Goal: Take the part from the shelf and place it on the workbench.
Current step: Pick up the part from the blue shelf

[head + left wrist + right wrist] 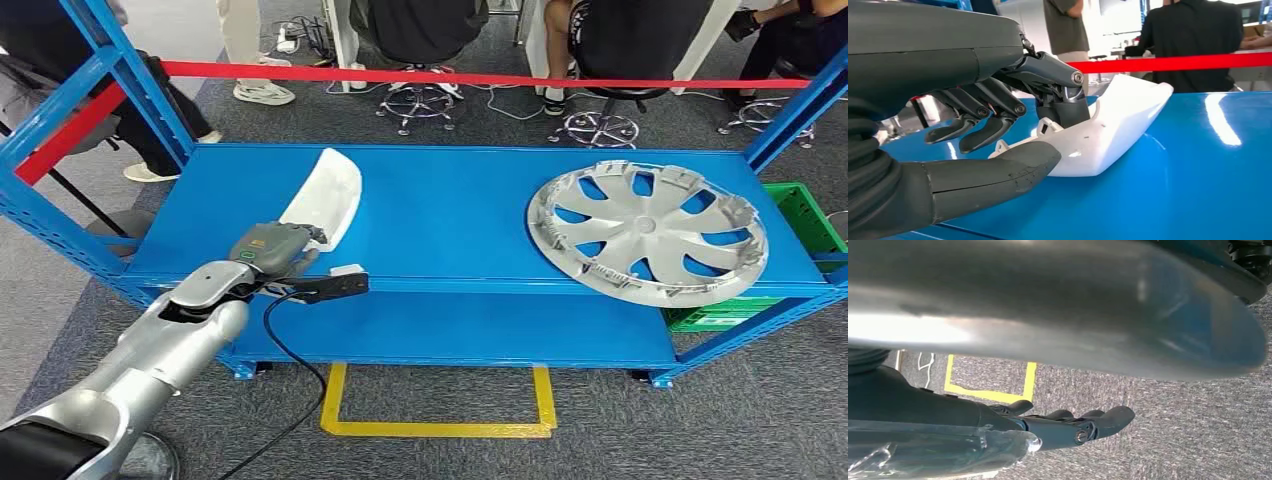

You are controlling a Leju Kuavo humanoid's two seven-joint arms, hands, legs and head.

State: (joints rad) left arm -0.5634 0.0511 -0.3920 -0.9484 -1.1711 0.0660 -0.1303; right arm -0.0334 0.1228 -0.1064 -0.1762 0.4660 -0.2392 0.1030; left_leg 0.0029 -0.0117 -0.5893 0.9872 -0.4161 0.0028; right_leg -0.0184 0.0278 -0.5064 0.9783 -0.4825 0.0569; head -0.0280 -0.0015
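The white part lies on the blue shelf, left of the silver wheel cover and well apart from it. The left hand is at its near end: in the left wrist view one of the fingers presses down inside the shell while the thumb sits against its outer wall, a pinch forming. To do this well, I judge the thumb should close firmly before lifting, keeping the shell level. The right hand hangs over the floor, fingers loosely straight, holding nothing.

Blue shelf carries white part; silver hubcap.
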